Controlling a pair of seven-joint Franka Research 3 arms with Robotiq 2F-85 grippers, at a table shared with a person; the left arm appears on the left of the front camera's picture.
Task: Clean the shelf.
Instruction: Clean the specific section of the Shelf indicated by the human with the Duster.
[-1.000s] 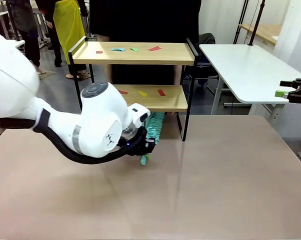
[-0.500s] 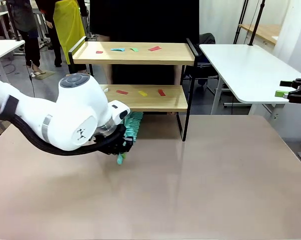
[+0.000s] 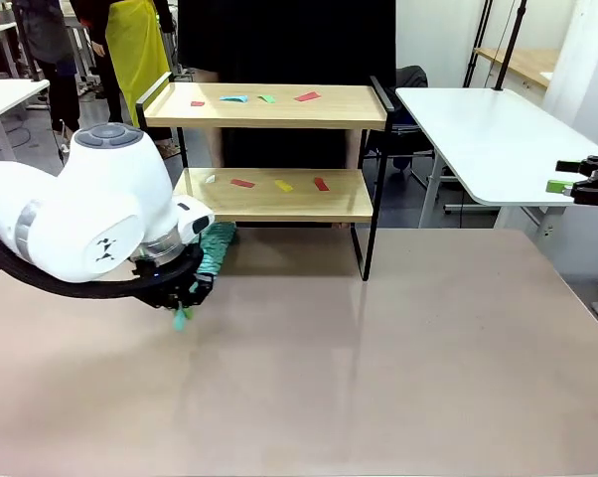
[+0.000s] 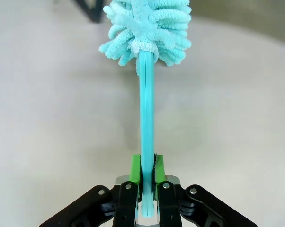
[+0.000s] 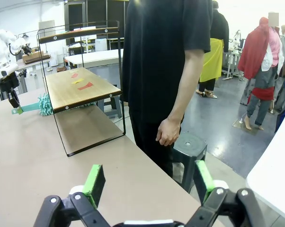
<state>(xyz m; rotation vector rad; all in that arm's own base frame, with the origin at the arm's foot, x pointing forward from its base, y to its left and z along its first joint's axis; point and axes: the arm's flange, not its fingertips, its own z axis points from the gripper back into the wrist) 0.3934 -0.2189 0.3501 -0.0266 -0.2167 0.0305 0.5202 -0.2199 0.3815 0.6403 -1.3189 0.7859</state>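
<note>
Beige desk: your left hand clamps a fluffy teal duster, likely for the two-tier wood shelf; right hand gapes.

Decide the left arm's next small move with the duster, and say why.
Probably raise the duster to the lower board of the shelf: the left gripper grips its handle, its head sits below that board, and coloured scraps lie there.

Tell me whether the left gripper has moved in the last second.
Yes. The left gripper, shut on the duster, slid toward picture left, from below the shelf's middle to its left end.
</note>
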